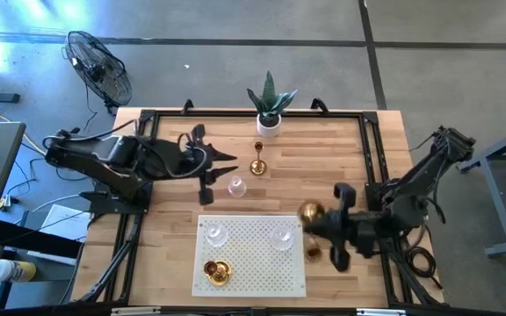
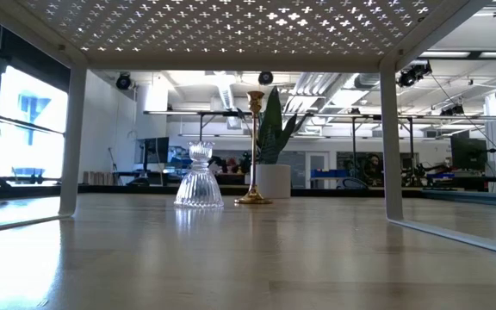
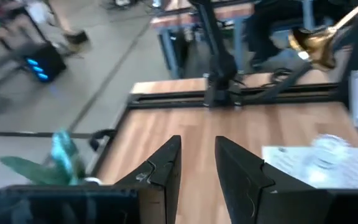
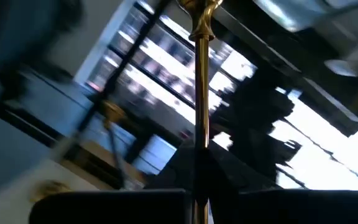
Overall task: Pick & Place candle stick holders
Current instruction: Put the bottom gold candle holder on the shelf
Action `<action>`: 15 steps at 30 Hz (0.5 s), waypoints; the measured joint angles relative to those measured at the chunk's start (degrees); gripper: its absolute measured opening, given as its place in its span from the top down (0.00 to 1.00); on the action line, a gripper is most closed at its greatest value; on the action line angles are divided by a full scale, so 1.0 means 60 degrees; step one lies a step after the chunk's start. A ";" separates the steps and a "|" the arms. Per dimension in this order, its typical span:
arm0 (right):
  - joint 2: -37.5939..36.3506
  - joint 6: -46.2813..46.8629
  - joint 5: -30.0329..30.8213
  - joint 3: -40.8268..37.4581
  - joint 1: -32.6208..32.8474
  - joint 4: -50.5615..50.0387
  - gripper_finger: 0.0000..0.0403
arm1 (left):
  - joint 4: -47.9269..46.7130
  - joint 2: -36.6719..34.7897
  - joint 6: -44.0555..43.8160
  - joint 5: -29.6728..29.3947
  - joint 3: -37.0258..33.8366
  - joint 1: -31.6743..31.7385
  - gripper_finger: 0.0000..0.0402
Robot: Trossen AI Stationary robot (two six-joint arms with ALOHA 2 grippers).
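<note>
Right gripper [image 1: 323, 230] is clamped on a gold holder [image 1: 311, 213] by its thin stem, carried tilted, base toward the mat [image 1: 253, 276], at the mat's right edge. In the right wrist view the stem [image 4: 199, 93] runs straight out of the closed fingers. Left gripper [image 1: 227, 164] hangs over the desk [image 1: 341, 167] left of centre, fingers [image 3: 160, 171] slightly parted, nothing between them.

Other holders: a gold one [image 1: 258, 158] upright at centre, just beside a glass one [image 1: 236, 186]; two glass ones [image 1: 214, 233] [image 1: 283, 237] on the mat's far part; gold holder [image 1: 217, 273] on the mat's near left, maybe two together, can't tell. The small gold piece [image 1: 314, 253] at the right gripper is part of the held holder.

Risks: thin stem grip could let the heavy base swing or slip; a tilted release would tip it over. The glass on the mat's right side is close to the path and could be knocked. Plant [image 1: 269, 110] at the far edge is out of the way.
</note>
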 joint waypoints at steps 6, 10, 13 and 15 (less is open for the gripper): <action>0.0144 0.1297 -0.3213 -0.0004 -0.0220 -0.0177 0.98 | -0.0258 -0.0740 -0.0848 0.1067 -0.0007 0.0004 0.76; 0.0466 0.1732 -0.3869 -0.0015 -0.0273 -0.0084 0.98 | -0.0635 -0.1150 -0.1256 0.1622 -0.0007 0.0007 0.76; 0.0738 0.2131 -0.4196 -0.0015 -0.0299 -0.0059 0.98 | -0.1068 -0.1434 -0.1536 0.1734 -0.0004 0.0022 0.76; 0.0918 0.2348 -0.4550 -0.0015 -0.0280 -0.0100 0.98 | -0.1247 -0.1562 -0.1705 0.1735 -0.0004 0.0022 0.76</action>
